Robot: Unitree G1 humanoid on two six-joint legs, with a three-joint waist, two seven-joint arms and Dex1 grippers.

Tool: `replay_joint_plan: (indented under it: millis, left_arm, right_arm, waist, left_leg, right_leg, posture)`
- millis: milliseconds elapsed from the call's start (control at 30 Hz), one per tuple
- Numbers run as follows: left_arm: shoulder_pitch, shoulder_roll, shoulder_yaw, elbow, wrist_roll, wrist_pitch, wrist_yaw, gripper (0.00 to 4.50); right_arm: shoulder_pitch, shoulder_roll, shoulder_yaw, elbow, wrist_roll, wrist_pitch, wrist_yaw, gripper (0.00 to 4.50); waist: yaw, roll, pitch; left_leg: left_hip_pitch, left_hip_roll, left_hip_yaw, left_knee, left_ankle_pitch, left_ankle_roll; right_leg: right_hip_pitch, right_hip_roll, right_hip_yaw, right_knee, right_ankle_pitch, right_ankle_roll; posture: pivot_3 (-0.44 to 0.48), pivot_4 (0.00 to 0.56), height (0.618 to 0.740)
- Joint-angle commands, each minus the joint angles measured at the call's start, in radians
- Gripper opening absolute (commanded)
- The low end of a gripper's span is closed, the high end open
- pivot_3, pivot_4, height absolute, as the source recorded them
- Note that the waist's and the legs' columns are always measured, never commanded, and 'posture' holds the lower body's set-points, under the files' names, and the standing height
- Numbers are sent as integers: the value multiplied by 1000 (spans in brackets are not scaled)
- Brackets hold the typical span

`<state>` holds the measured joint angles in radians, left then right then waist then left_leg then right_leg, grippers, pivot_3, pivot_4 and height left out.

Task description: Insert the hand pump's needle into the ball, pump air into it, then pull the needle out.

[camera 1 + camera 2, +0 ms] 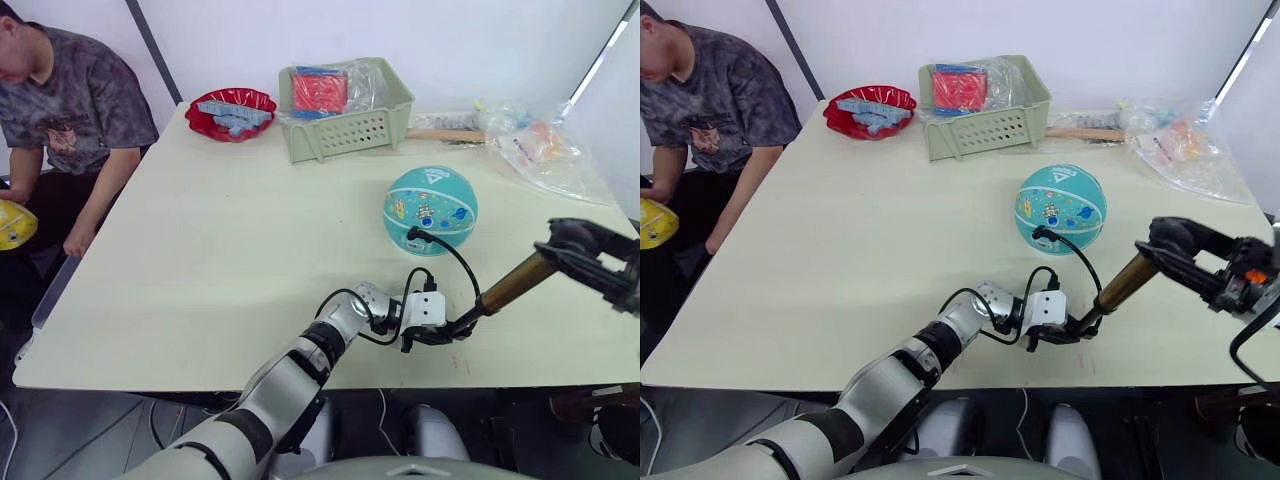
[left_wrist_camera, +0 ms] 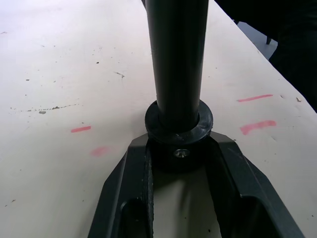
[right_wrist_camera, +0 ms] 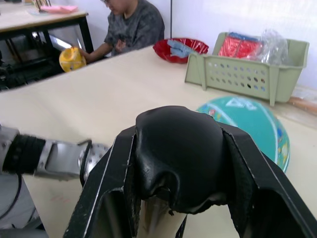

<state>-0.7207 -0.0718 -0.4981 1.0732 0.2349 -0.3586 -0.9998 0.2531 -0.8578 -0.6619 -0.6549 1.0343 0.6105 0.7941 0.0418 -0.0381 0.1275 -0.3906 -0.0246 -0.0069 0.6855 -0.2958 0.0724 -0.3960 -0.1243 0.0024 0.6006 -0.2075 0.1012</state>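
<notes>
The teal ball (image 1: 430, 208) rests on the table's right half. The hand pump's gold tube (image 1: 515, 283) slants between my two grippers, just in front of the ball. My left gripper (image 1: 440, 335) is shut on the pump's lower black end cap (image 2: 179, 126). My right gripper (image 1: 578, 248) is shut on the black handle (image 3: 178, 158) at the upper end. The thin black hose (image 1: 458, 258) arcs from the lower end to a small black fitting (image 1: 413, 236) pressed against the ball's near side. The needle's pin is hidden there.
At the back of the table stand a green basket (image 1: 345, 125), a red bowl (image 1: 232, 110), plastic bags (image 1: 545, 145) and a wooden-handled tool (image 1: 445, 134). A person (image 1: 70, 100) sits at the left with a yellow ball (image 1: 12, 225). The table's front edge (image 1: 300, 385) is close behind my left gripper.
</notes>
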Motion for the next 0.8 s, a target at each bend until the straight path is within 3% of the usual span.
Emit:
replay_joint_plan:
  millis: [33, 500, 700, 800]
  left_arm:
    - [48, 23, -56, 86, 81, 52, -5, 1095]
    - [43, 25, -50, 86, 75, 58, -5, 1095]
    - [46, 25, -50, 85, 76, 60, -2, 1095]
    - [48, 24, -51, 85, 77, 59, 0, 1095]
  right_arm:
    - [52, 31, 118, -4, -104, -32, 36, 1616]
    - [71, 154, 422, 125, -363, -208, 63, 1616]
    - [79, 180, 454, 155, -406, -247, 67, 1616]
    - [77, 177, 405, 125, -368, -240, 62, 1616]
  waist:
    - [-1, -1, -1]
    - [0, 0, -6]
    - [-1, 6, -8]
    - [-1, 7, -8]
  left_leg:
    - [2, 0, 0, 0, -1, 0]
    - [7, 1, -7, 0, -4, -3]
    - [7, 1, -14, -1, -4, -3]
    - [7, 1, -17, -1, -4, -4]
  right_leg:
    - [0, 0, 0, 0, 1, 0]
    - [5, 0, -8, -2, 1, 0]
    - [11, 1, -15, -9, 2, -1]
    - [13, 1, -18, -10, 1, -1]
  posture:
    - [0, 150, 738]
    - [0, 150, 738]
    - [0, 150, 738]
    - [0, 150, 738]
